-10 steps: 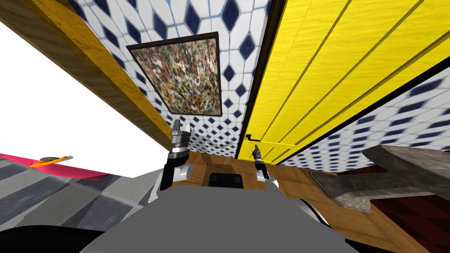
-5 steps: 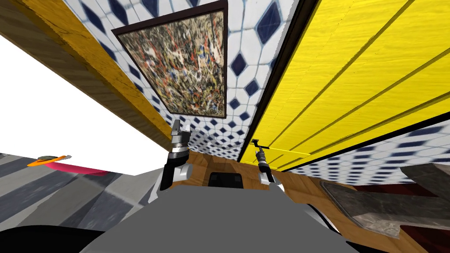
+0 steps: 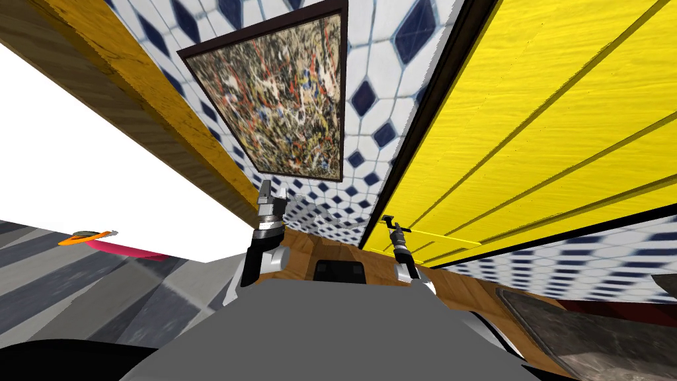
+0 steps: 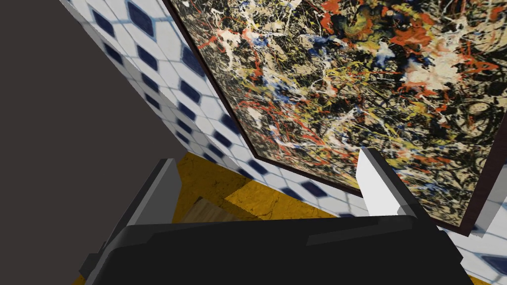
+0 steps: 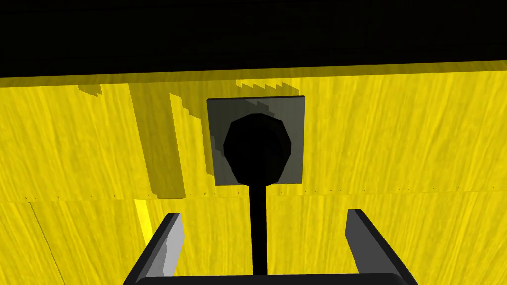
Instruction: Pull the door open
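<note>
The yellow door (image 3: 529,132) with grooved panels fills the right side, set in a black frame (image 3: 423,126). Its small black lever handle (image 3: 389,219) sits near the door's edge by the frame. In the right wrist view the handle's round black hub rests on a grey plate (image 5: 292,114) on the yellow door (image 5: 396,148). The thin black lever (image 5: 257,222) runs back between the two fingers. My right gripper (image 5: 265,217) (image 3: 397,235) is open, one finger on each side of the lever, neither touching it. My left gripper (image 3: 271,197) (image 4: 267,173) is raised left of the door, open and empty.
A framed splatter painting (image 3: 284,99) hangs on the blue-and-white tiled wall (image 3: 370,99) left of the door. A wooden beam (image 3: 132,86) runs along the far left. A dark grey slab (image 3: 595,331) lies low on the right over the wooden floor (image 3: 311,243).
The whole head view has shifted, so I have moved: door and painting loom larger and the grey slab has slid right. My right gripper has followed the handle slightly right. The left arm is unchanged.
</note>
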`<state>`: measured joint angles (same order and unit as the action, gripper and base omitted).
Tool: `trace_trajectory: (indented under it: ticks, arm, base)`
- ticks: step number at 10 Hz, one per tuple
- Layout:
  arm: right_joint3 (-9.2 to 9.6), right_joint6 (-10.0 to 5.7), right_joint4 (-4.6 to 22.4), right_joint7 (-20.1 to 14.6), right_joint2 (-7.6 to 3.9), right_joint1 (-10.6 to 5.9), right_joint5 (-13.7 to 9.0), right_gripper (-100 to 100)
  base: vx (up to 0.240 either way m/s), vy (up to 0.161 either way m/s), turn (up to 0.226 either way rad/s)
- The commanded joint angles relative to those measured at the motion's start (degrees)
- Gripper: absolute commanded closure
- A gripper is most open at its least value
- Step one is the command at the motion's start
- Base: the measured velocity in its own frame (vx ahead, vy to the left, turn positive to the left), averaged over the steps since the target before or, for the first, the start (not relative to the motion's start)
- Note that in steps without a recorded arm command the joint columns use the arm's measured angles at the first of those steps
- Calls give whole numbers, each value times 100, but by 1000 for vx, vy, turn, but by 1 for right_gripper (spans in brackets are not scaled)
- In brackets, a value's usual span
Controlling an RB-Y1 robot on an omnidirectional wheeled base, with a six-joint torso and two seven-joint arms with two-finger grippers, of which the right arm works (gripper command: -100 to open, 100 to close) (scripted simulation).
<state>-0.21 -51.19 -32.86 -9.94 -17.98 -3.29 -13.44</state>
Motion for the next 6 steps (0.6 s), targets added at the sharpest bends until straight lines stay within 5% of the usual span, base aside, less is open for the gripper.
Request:
trace_trajectory:
  ticks: [1,2,6]
  arm:
    - [0,0,0,0,0,0,0,-100]
    - [0,0,0,0,0,0,0,100]
    - [0,0,0,0,0,0,0,100]
  base:
    - [64,-18,33]
    - [-16,3,-28]
    - [-13,2,1]
